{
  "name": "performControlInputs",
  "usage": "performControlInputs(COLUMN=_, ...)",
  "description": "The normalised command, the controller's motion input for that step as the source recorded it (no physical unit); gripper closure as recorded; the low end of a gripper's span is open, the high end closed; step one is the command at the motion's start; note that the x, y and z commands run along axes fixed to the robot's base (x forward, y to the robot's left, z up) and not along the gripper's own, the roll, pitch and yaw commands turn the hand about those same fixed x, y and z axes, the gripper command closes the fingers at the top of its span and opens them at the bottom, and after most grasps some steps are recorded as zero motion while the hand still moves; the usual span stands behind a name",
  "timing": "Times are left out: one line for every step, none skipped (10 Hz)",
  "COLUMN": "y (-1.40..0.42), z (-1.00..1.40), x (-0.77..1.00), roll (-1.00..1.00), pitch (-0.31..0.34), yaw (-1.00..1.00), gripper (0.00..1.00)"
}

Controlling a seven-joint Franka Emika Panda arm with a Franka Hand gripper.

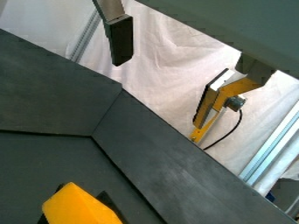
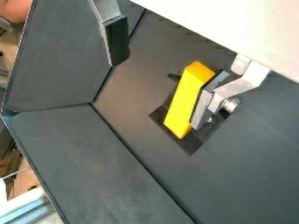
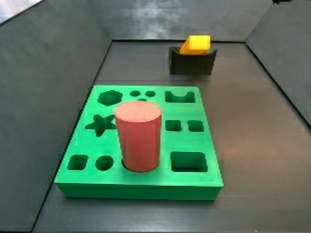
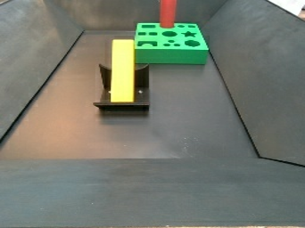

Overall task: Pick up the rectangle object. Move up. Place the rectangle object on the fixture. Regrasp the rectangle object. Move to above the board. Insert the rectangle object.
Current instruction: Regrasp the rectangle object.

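In both side views I see the dark bin floor (image 4: 179,116) with sloped walls, and my arm is out of these shots. Going left to right in a side view, the fixture (image 4: 120,98) sits on the left part of the floor, and the yellow block (image 4: 121,67) lies lengthwise in its notch, one end near and one end far. Further right and far back is the green board (image 4: 173,44), with the red cylinder (image 4: 168,11) standing upright in one of its holes. In a side view from the board end, the cylinder (image 3: 137,136) stands in a hole near the board's (image 3: 195,187) front, and the block (image 3: 195,43) shows end-on atop the fixture (image 3: 192,62) far behind.

In a wrist view, the gripper (image 2: 170,57) hangs above the block (image 2: 184,98), fingers spread wide with nothing between them: one finger (image 2: 114,37) is clear, and the block rests in the fixture (image 2: 201,127) below.
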Motion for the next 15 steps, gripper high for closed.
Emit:
performControlInputs(y=-0.05, z=-0.03, x=0.2, roll=0.13, pitch=0.061, yaw=0.09, gripper=0.0)
performControlInputs(y=-0.05, z=-0.03, x=0.2, roll=0.13, pitch=0.063, yaw=0.09, gripper=0.0)
performControlInputs(y=-0.05, z=-0.03, x=0.2, roll=0.13, pitch=0.063, yaw=0.09, gripper=0.0)
performControlInputs(y=-0.05, z=-0.03, x=0.2, roll=0.12, pitch=0.064, yaw=0.09, gripper=0.0)
performControlInputs(y=-0.05, z=-0.03, x=0.2, roll=0.12, pitch=0.064, yaw=0.09, gripper=0.0)
performControlInputs(y=-0.05, z=-0.03, x=0.2, roll=0.12, pitch=0.064, yaw=0.09, gripper=0.0)
performControlInputs(y=-0.05, z=-0.03, x=0.2, roll=0.12, pitch=0.065, yaw=0.09, gripper=0.0)
performControlInputs(y=-0.05, z=-0.03, x=0.2, roll=0.12, pitch=0.065, yaw=0.09, gripper=0.0)
performControlInputs(y=-0.05, z=-0.03, x=0.2, roll=0.12, pitch=0.065, yaw=0.09, gripper=0.0)
performControlInputs(y=-0.05, z=-0.03, x=0.2, roll=0.12, pitch=0.065, yaw=0.09, gripper=0.0)
performControlInputs(y=-0.05, z=-0.03, x=0.2, roll=0.12, pitch=0.065, yaw=0.09, gripper=0.0)
performControlInputs(y=-0.04, z=-0.03, x=0.19, roll=0.12, pitch=0.065, yaw=0.09, gripper=0.0)
performControlInputs(y=-0.04, z=-0.03, x=0.19, roll=0.12, pitch=0.065, yaw=0.09, gripper=0.0)
performControlInputs(y=0.05, z=-1.0, x=0.08, roll=0.1, pitch=0.034, yaw=-0.05, gripper=0.0)
performControlInputs(y=0.05, z=-1.0, x=0.08, roll=0.11, pitch=0.032, yaw=-0.04, gripper=0.0)
